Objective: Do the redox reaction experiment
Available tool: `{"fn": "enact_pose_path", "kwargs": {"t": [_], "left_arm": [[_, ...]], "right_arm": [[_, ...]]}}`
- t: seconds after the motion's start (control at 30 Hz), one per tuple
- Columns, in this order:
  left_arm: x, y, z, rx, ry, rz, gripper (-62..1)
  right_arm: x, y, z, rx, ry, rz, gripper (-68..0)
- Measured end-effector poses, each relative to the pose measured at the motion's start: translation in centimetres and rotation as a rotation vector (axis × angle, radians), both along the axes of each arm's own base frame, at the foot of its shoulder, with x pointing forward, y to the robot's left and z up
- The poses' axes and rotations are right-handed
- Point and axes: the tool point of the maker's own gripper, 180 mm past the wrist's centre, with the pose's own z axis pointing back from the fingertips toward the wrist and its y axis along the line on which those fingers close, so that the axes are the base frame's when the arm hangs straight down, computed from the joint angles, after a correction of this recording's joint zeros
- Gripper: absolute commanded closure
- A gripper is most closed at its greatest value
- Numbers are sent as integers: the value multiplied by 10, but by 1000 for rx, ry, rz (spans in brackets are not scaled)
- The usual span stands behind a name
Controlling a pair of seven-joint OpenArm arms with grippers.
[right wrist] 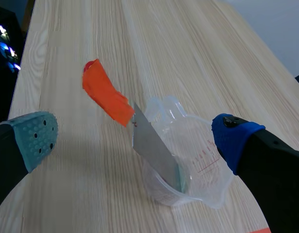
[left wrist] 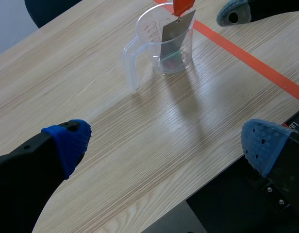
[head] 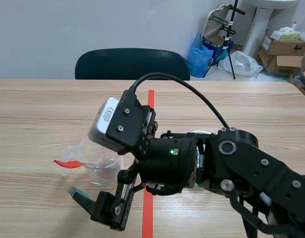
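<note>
- On table (head: 43, 109): measuring cup (right wrist: 200, 182), metal strip (right wrist: 157, 150) leaning inside.
- Right gripper (right wrist: 135, 138) over strip, left gripper (left wrist: 164, 141): fingers apart, empty.
- Step, likely: strip removal; pinch orange tab (right wrist: 103, 97).

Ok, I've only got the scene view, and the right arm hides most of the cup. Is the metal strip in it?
Observer: Yes, the metal strip leans inside the clear cup, orange tab out over the rim.
Operator: Right gripper holding it?
Observer: No, the right gripper is open, one finger each side of the strip.
Operator: And the left?
Observer: The left gripper is open too, short of the cup, holding nothing.
</note>
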Motion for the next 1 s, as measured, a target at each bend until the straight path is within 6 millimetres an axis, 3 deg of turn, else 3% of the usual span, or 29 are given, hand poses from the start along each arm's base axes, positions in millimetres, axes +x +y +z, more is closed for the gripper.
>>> {"fn": "enact_pose_path", "kwargs": {"t": [0.27,0.57,0.73,1.0], "left_arm": [[0,0,0,-2,-1,2,-623],[0,0,0,-4,-1,4,-623],[0,0,1,-4,-2,4,-623],[0,0,0,-4,-1,4,-623]], "right_arm": [[9,14,-8,12,-9,-6,-679],[19,22,9,70,-50,-11,-678],[19,22,9,74,-51,-10,-579],[22,22,12,87,-63,-26,-306]]}}
